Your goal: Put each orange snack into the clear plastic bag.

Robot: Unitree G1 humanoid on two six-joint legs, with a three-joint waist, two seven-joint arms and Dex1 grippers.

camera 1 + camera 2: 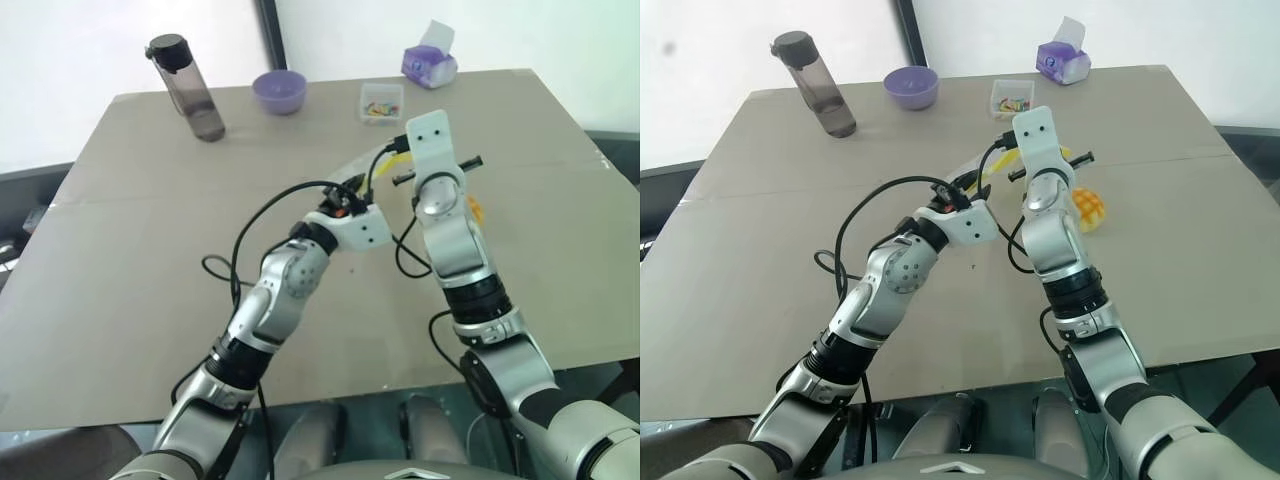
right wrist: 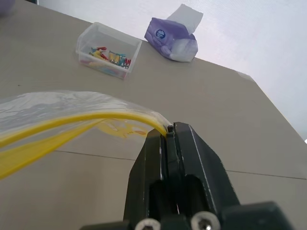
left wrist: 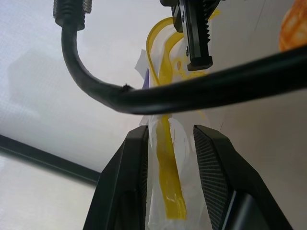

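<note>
The clear plastic bag (image 2: 62, 112), crinkled with a yellow seal strip, hangs above the table between my two grippers. My right gripper (image 2: 170, 128) is shut on one end of the seal edge. My left gripper (image 3: 171, 132) is closing on the other part of the bag (image 3: 168, 191), and the yellow strip runs between its fingers (image 3: 132, 177). One orange snack (image 1: 1087, 210), a round bun with a pale grid on top, lies on the table just right of my right arm; it also shows in the left wrist view as the orange snack (image 3: 293, 26), beyond the bag.
Along the table's far side stand a dark water bottle (image 1: 190, 88), a purple bowl (image 1: 279, 91), a small clear box of colourful bits (image 1: 381, 103) and a purple tissue pack (image 1: 430, 62). Black cables (image 1: 270, 210) loop around my left wrist.
</note>
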